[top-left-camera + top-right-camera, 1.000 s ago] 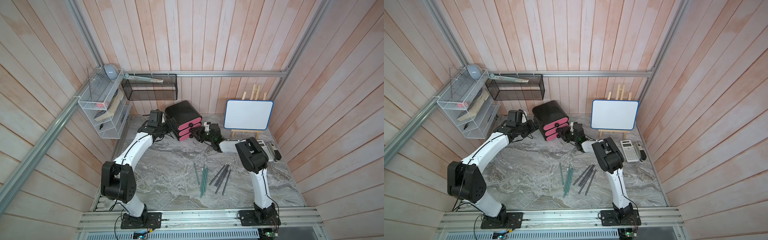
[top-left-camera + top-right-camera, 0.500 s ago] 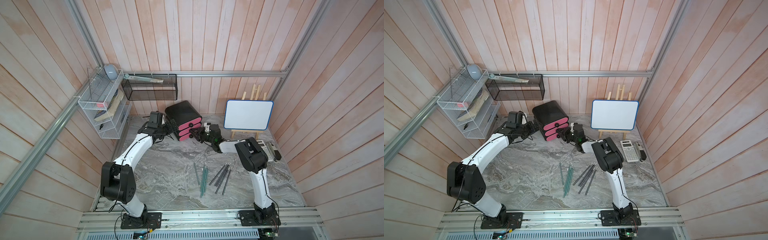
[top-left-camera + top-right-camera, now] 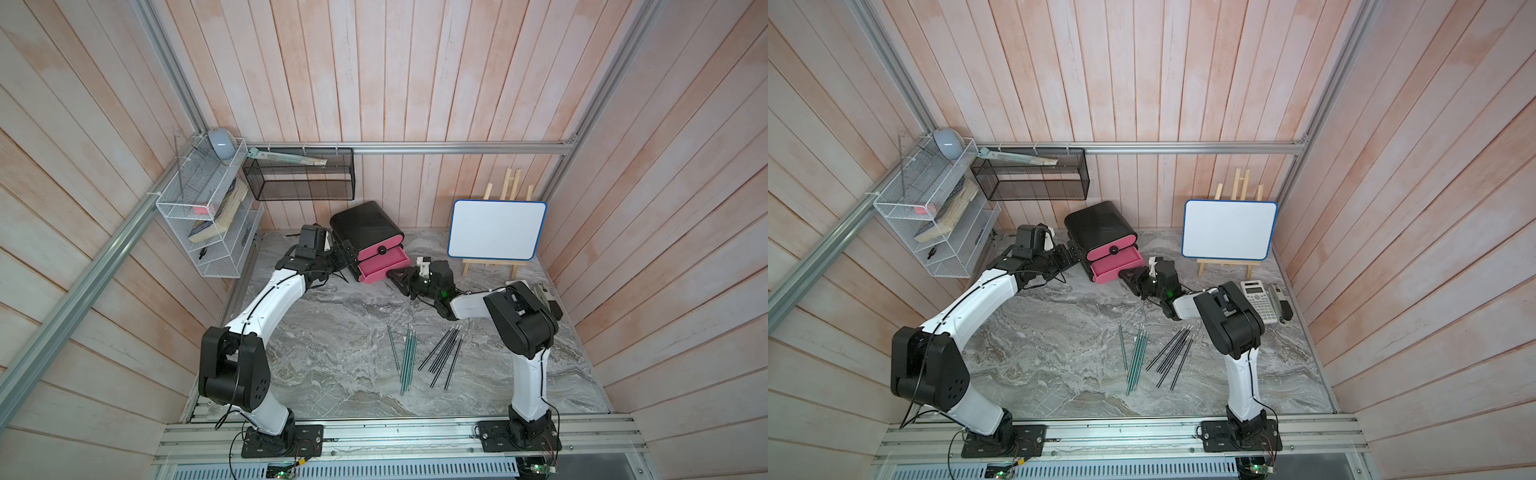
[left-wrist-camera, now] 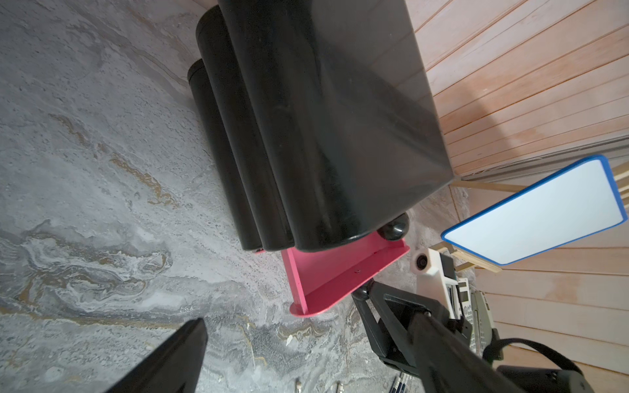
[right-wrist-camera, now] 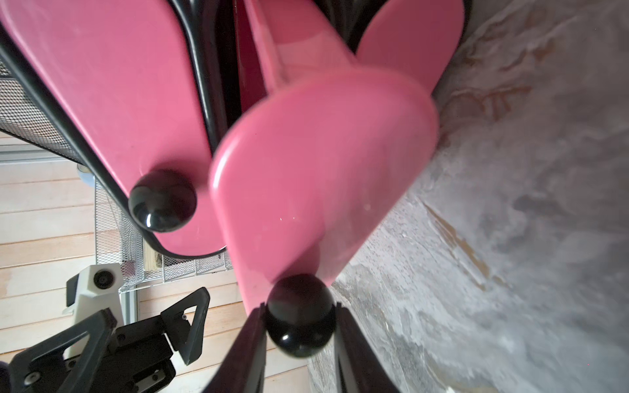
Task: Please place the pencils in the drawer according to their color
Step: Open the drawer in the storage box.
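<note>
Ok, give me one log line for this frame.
middle drawer: partly out | right gripper: jaws shut on knob | left gripper: open, beside cabinet | pencils: green and black, on table

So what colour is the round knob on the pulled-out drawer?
The knob is shiny black, against the pink drawer front; clearest in the right wrist view.

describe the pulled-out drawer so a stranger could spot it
Find the black cabinet at the back wall, left of the whiteboard. It is the middle drawer of the three pink ones stacked there. It alone juts out, black knob pinched in the right gripper.
</note>
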Action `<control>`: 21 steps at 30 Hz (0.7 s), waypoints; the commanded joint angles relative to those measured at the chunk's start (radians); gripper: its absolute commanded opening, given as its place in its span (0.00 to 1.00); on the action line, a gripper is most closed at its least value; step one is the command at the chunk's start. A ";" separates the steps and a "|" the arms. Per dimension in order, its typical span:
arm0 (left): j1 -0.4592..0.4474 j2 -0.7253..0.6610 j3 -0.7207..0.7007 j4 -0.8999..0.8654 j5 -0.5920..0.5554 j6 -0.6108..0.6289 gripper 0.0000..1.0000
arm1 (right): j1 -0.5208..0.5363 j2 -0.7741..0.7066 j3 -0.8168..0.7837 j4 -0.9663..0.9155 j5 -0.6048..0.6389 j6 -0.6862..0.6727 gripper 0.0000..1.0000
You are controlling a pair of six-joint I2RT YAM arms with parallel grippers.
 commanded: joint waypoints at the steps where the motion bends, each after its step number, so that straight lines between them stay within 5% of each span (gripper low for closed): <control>1: -0.014 -0.030 -0.016 0.014 0.007 -0.005 1.00 | 0.005 -0.052 -0.048 0.018 -0.034 -0.019 0.08; 16: -0.035 -0.047 -0.046 0.020 0.000 -0.011 0.99 | -0.009 -0.125 -0.167 0.006 -0.046 -0.065 0.10; 21: -0.038 -0.055 -0.057 0.027 0.002 -0.016 0.99 | -0.010 -0.136 -0.177 -0.016 -0.047 -0.077 0.22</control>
